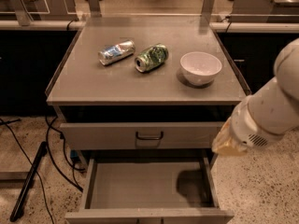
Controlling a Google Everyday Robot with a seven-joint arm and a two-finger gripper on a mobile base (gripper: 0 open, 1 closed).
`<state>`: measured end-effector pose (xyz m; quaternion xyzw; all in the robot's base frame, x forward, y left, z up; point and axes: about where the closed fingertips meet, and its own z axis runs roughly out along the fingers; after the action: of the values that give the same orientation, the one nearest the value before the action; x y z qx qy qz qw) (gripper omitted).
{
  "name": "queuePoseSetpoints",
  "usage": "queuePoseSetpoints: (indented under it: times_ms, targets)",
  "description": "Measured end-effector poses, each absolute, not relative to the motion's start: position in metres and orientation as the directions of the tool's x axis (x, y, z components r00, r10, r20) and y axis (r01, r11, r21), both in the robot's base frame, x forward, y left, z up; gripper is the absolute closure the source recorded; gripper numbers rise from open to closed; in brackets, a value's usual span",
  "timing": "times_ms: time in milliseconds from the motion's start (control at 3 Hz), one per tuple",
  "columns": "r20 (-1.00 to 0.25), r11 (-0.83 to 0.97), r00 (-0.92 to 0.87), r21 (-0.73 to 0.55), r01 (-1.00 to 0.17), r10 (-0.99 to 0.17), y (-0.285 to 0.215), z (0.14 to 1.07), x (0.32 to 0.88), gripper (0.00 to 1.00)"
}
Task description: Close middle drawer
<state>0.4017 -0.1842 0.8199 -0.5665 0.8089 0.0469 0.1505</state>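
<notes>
The grey metal cabinet [145, 94] stands in the middle of the view. Its middle drawer [149, 214] is pulled far out at the bottom of the view; its wide shallow tray is empty and its low front panel runs along the lower edge. Above it, the taller-fronted top drawer [107, 135] with a black handle [149, 136] stands slightly out. My gripper [227, 144] hangs at the end of the white arm [273, 111], by the cabinet's right front corner, level with the top drawer's right end and above the right rear of the open tray.
On the cabinet top lie a crushed silver-blue can [116, 52], a green can [151, 57] and a white bowl [200, 67]. Black cables [56, 157] and a dark pole [28, 183] lie on the speckled floor at the left. Dark counters flank the cabinet.
</notes>
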Motion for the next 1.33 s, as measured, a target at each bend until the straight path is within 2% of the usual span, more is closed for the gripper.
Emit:
queuePoseSetpoints:
  times_ms: [667,1333]
  targets:
    - [-0.284,0.367,-0.337,-0.058,-0.928,-0.898,-0.185,0.797,0.395,1.0]
    - [-0.339,0.449,-0.446,0.074,-0.89,-0.828,-0.176,0.718,0.368,1.0]
